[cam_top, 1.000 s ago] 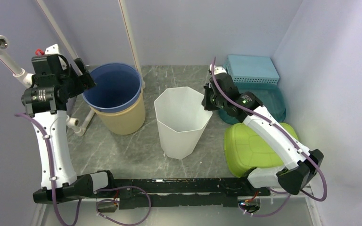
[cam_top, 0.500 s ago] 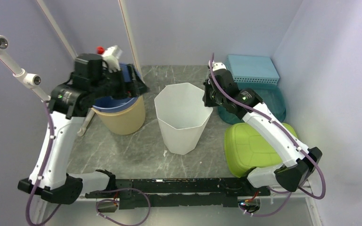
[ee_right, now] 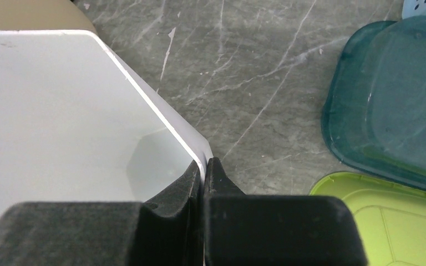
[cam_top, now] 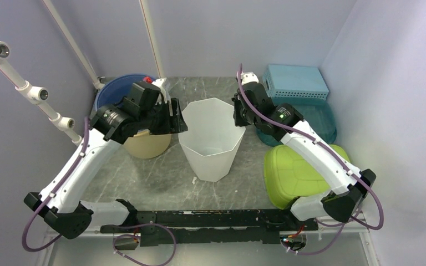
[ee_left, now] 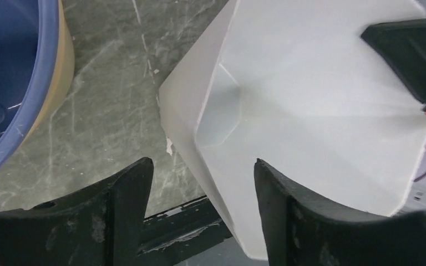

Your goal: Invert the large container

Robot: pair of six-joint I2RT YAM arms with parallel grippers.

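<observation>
Since the right gripper (ee_right: pixel 204 166) is clamped on the thin right rim of the white bin (cam_top: pixel 213 141), upright mid-table near the tan bucket (cam_top: pixel 147 146), the left gripper (ee_left: pixel 202 183), jaws open astride the opposite rim, should close squarely before any lift. Its smooth, faceted, tapering plastic wall looks flexible and slippery, so a deep, level two-sided hold seems wisest.

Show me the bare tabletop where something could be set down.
Widest bare tabletop: the near-left patch bordered by the tan bucket, white container and black base rail. A narrower strip lies behind the container. The right side is crowded: green lid, teal tray, blue basket.
</observation>
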